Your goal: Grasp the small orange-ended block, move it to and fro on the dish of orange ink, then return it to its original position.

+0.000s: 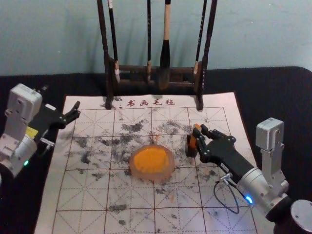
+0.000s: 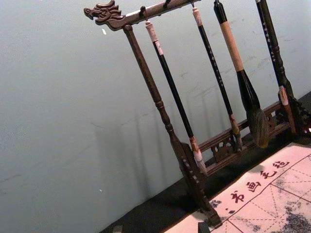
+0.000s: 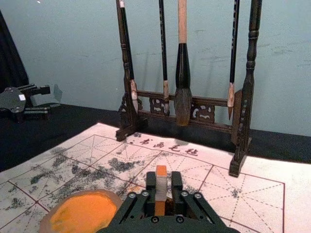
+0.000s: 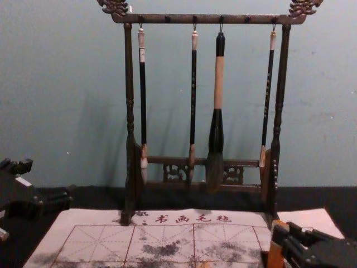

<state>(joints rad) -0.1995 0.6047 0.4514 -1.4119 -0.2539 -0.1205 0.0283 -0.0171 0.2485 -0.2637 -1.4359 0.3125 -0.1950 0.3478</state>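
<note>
Here's the gridded calligraphy mat (image 1: 83, 195), brush rack (image 4: 206, 19) at its far edge. Left tool (image 1: 74, 111) sits parked wide by the mat's left side; right tool (image 3: 163, 179), over on the right, starts to let go of the block's sides. Ink dish (image 1: 169, 171) just left of it. And the orange-ended block (image 3: 161, 190), upright: looks light, stiff, best gripped mid-length, inky ends likely slippery!

A carved brush rack (image 4: 206, 19) stood at the twelve o'clock edge of the smudged, grid-lined calligraphy mat (image 1: 80, 192) on the black surface (image 1: 282, 97), four calligraphy brushes (image 4: 218, 84) hanging from it.
</note>
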